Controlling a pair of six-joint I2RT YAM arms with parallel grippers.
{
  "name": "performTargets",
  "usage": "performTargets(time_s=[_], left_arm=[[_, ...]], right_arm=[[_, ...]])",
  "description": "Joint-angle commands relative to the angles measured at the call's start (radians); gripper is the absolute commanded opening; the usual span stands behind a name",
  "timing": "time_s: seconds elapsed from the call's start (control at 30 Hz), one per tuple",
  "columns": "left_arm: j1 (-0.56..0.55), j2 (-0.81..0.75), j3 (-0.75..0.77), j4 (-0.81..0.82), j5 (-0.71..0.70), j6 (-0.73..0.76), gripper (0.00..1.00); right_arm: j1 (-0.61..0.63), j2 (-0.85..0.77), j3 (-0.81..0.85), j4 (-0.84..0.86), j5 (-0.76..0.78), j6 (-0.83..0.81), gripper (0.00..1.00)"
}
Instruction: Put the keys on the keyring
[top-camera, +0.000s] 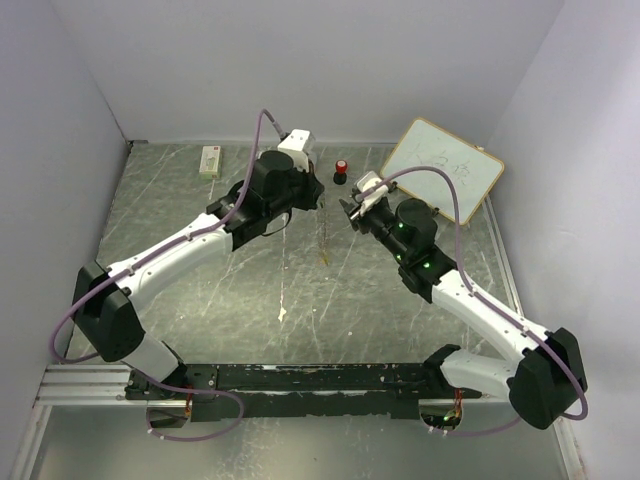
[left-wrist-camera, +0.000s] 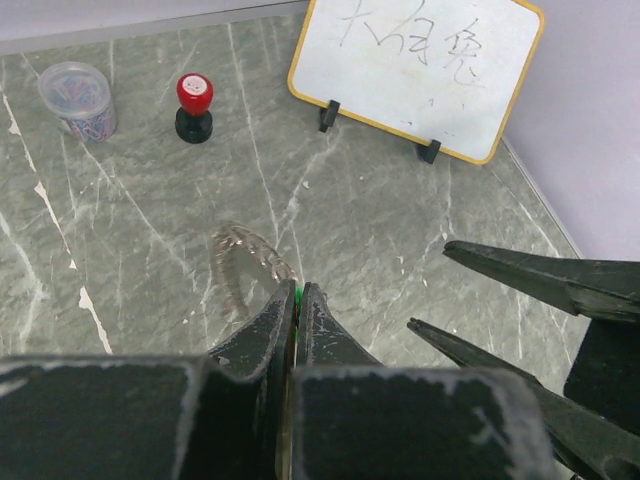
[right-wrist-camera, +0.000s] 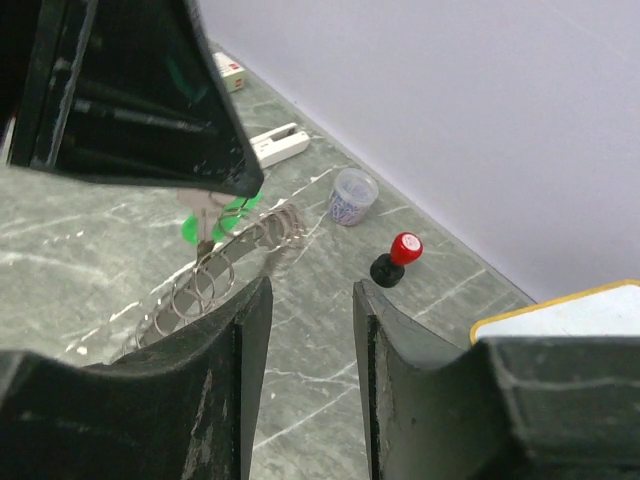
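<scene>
Left gripper (left-wrist-camera: 298, 300) is clamped on the green key (right-wrist-camera: 190, 230), at centre left of the right wrist view, directly over the keyring (right-wrist-camera: 215, 275), whose long axis runs diagonally toward lower left. Right gripper (right-wrist-camera: 310, 290), jaws parted and empty, waits at lower right, farther off

Lab booth: white walls (top-camera: 300, 60), marble-patterned tabletop (top-camera: 250, 290)

The top view looks down from high at six o'clock; the low, close wrist views face one and eleven o'clock, sharing the red-capped knob (left-wrist-camera: 193, 105).
</scene>
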Motion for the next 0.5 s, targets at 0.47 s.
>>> performTargets(time_s=[0.47], left_arm=[[0.019, -0.062, 0.031, -0.007, 0.204, 0.101, 0.07]], right_arm=[[-0.092, -0.003, -0.012, 0.014, -0.430, -0.099, 0.40]])
